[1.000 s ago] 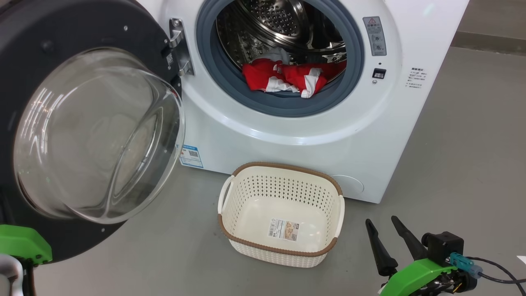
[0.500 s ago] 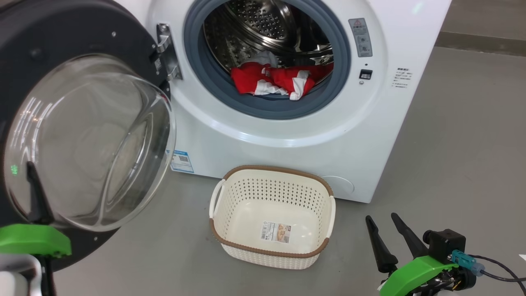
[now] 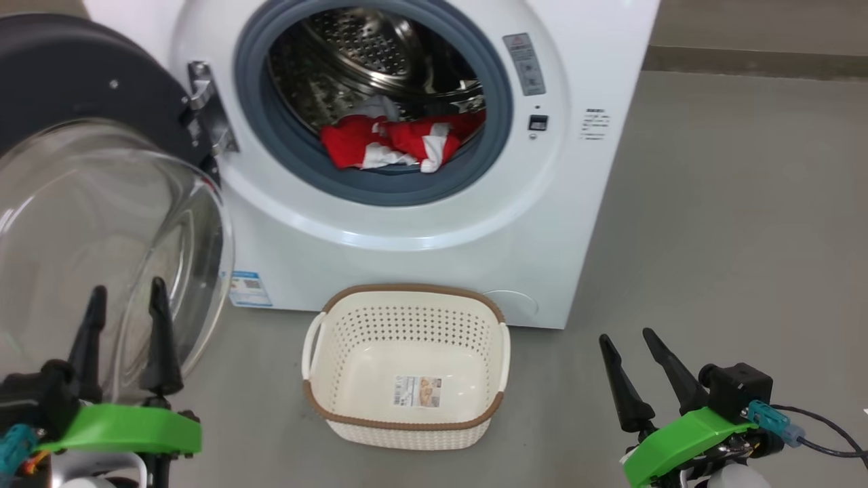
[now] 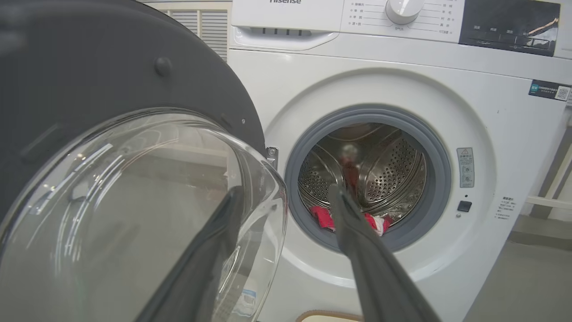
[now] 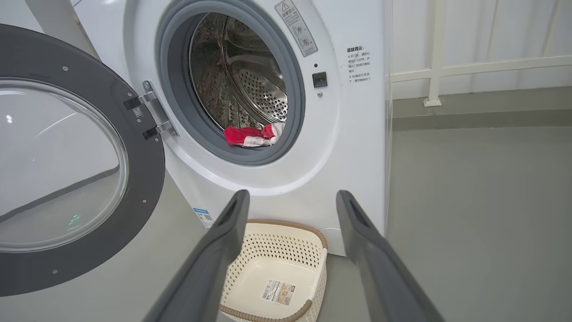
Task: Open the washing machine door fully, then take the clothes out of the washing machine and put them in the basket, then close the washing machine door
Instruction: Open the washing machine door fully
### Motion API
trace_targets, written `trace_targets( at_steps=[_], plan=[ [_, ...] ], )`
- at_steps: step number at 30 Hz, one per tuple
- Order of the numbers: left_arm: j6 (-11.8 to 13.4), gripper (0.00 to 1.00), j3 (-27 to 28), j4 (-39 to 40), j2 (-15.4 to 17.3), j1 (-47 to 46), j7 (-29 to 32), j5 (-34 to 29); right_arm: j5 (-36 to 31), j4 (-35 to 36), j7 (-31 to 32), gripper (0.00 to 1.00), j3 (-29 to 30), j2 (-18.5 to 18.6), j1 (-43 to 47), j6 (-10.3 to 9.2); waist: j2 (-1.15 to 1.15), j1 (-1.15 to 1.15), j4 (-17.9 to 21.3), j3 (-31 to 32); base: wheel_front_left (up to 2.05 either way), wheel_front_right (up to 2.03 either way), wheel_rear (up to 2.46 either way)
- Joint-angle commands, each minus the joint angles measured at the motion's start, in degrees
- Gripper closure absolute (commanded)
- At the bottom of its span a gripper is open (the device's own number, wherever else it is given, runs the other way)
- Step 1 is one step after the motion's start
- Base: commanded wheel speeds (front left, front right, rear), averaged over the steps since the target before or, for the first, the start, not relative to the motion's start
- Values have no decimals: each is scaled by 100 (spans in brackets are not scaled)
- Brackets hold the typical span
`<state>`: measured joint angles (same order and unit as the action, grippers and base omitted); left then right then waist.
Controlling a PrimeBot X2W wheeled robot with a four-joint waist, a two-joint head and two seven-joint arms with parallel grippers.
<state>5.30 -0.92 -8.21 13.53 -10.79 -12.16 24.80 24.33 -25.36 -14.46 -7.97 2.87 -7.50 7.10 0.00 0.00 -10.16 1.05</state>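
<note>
Grey floor [image 3: 712,237] carries the washing machine [image 3: 407,230], its washing machine door [image 3: 61,74] swung wide; the basket [image 3: 407,437] sits empty in front. Red clothes [image 3: 393,142] lie at the drum's lip. Both the left gripper [image 3: 127,288] and right gripper [image 3: 625,337] stand spread, empty. Reaching in, the left could clip the door's glass.

The big white front-loading washing machine [image 3: 420,251] has its round black-rimmed, glass-bowled door [image 3: 102,224] swung open leftward. Red-and-white fabric clothes [image 3: 393,142] lie at the steel drum's front lip. A cream perforated plastic basket [image 3: 407,437] stands empty on the grey floor [image 3: 712,237], just before the machine. The left gripper [image 3: 129,286] and the right gripper [image 3: 624,335] both hold their fingers apart, grasping nothing.
</note>
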Motion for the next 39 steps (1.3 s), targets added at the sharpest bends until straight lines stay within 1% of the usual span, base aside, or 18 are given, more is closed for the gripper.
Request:
trace_targets(
  at_steps=[1, 6, 9, 11, 19, 22, 24, 29, 34, 39],
  plan=[
    [-31, 0, 193, 182, 138, -84, 2, 13, -80, 189, -54, 0, -101, 0, -276, 39, 0, 0, 197, 30, 0, 0, 0],
    [-78, 0, 105, 327, 107, 153, 20, 42, -433, 441, -54, 0, -46, 0, -258, 39, 0, 0, 511, 49, 0, 0, 0],
    [-282, 0, -32, 476, 136, 301, -36, 35, -579, 597, -54, 0, -13, 0, -232, 39, 0, 0, 693, 47, 0, 0, 0],
    [-334, 0, -66, 567, 151, 420, -100, -16, -635, 680, -54, 0, 23, 0, -213, 39, 0, 0, 811, 44, 0, 0, 0],
    [-346, 0, -24, 709, -32, 901, -252, -105, -779, 961, -54, 0, 105, 0, -162, 39, 0, 0, 1187, -4, 0, 0, 0],
    [-361, 0, 8, 717, -98, 1022, -271, -168, -783, 1021, -54, 0, 138, 0, -124, 39, 0, 0, 1268, -25, 0, 0, 0],
    [-498, 0, 50, 653, -124, 1097, -278, -111, -766, 1017, -54, 0, 185, 0, -106, 39, 0, 0, 1351, -29, 0, 0, 0],
    [-640, 0, 331, 672, -318, 1260, -282, -175, -754, 987, -54, 0, 168, 0, -74, 39, 0, 0, 1480, -23, 0, 0, 0],
    [-833, 0, 544, 596, -523, 1357, -283, -429, -862, 934, -54, 0, 216, 0, -9, 39, 0, 0, 1519, 3, 0, 0, 0],
    [-951, 0, 692, 546, -639, 1421, -283, -688, -909, 910, -54, 0, 222, 0, 9, 39, 0, 0, 1531, 9, 0, 0, 0]
  ],
)
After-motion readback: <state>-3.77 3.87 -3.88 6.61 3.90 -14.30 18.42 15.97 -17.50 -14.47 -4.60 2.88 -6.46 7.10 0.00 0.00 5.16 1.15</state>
